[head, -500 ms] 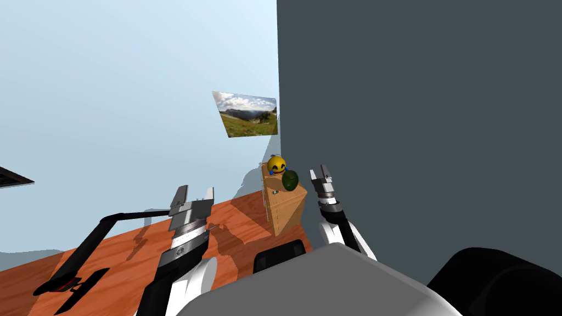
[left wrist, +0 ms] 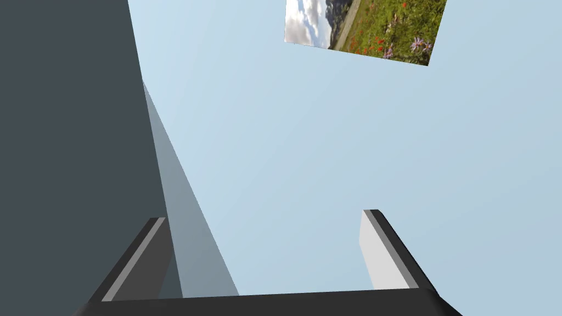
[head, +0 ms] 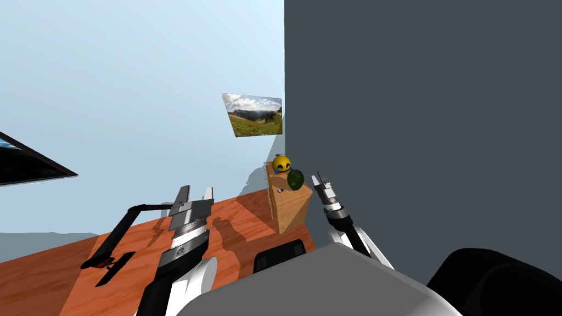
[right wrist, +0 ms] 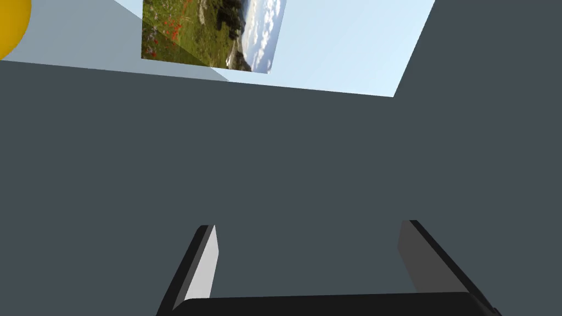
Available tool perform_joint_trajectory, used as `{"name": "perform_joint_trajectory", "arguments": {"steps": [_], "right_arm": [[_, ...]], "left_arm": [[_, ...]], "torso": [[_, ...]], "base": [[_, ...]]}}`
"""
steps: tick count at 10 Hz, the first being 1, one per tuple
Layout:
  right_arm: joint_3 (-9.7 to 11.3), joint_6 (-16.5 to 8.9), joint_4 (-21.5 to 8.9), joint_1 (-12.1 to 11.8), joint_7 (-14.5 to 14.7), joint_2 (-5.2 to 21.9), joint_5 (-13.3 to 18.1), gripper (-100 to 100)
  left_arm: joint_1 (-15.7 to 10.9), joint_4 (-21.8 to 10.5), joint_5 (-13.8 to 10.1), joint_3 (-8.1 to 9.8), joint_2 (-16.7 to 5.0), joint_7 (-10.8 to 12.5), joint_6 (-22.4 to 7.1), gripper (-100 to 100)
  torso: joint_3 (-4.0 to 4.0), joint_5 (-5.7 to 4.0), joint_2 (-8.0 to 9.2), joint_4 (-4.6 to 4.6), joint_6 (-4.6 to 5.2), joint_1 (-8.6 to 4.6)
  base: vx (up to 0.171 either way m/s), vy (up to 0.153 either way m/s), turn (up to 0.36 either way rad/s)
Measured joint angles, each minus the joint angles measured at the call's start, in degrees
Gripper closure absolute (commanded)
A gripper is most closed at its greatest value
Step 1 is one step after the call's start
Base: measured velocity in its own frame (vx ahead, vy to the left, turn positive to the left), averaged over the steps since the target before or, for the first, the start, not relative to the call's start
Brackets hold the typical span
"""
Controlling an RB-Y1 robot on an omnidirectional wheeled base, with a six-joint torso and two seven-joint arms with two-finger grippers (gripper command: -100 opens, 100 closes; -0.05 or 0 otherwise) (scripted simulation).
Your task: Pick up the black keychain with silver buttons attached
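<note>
small dark keychain (head: 280, 191) on top of the wooden cabinet (head: 291, 213), just in front of a yellow emoji ball (head: 281, 164) and a dark green object (head: 296, 179) (too tiny to tell its long axis or heading), right gripper (head: 320, 181) still well short of the cabinet, fingers spread, holding nothing, left gripper (head: 196, 193) well apart over the reddish floor (head: 66, 274), likewise spread and empty

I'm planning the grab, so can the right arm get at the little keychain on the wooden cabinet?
Not from here; the robot must move closer first. The open right gripper is still well short of the wooden cabinet, and the keychain lies uncovered on its top. The dark green object sits roughly between them, so coming from above looks safer.
</note>
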State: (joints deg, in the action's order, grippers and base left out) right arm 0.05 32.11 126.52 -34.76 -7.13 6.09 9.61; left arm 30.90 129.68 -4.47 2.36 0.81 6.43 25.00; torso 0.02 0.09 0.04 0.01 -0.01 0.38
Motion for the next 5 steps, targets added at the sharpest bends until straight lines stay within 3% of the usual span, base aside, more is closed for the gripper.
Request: {"name": "perform_joint_trajectory", "arguments": {"steps": [2, 3, 5], "right_arm": [[-0.7, 0.5, -0.8, -3.3, 0.8, 2.1, 3.1, -100], [-2.0, 0.8, -1.6, -4.6, 0.8, 3.8, 4.4, -100], [-3.4, 1.3, -3.2, -6.5, 1.0, 5.7, 6.9, -100]], "left_arm": [[0.0, 0.0, 0.0, 0.00, 0.0, 0.0, 0.0, 0], [0.0, 0.0, 0.0, 0.00, 0.0, 0.0, 0.0, 0], [0.0, 0.0, 0.0, 0.01, 0.0, 0.0, 0.0, 0]], "torso": [[0.01, 0.02, 0.02, 0.00, 0.00, 0.08], [0.01, 0.02, 0.01, 0.00, 0.00, 0.09], [-0.07, 0.01, -0.12, -0.02, 0.02, -0.02]], "base": [[-0.003, 0.128, 0.181], [0.022, 0.142, 0.183], [0.042, 0.087, 0.119]]}}
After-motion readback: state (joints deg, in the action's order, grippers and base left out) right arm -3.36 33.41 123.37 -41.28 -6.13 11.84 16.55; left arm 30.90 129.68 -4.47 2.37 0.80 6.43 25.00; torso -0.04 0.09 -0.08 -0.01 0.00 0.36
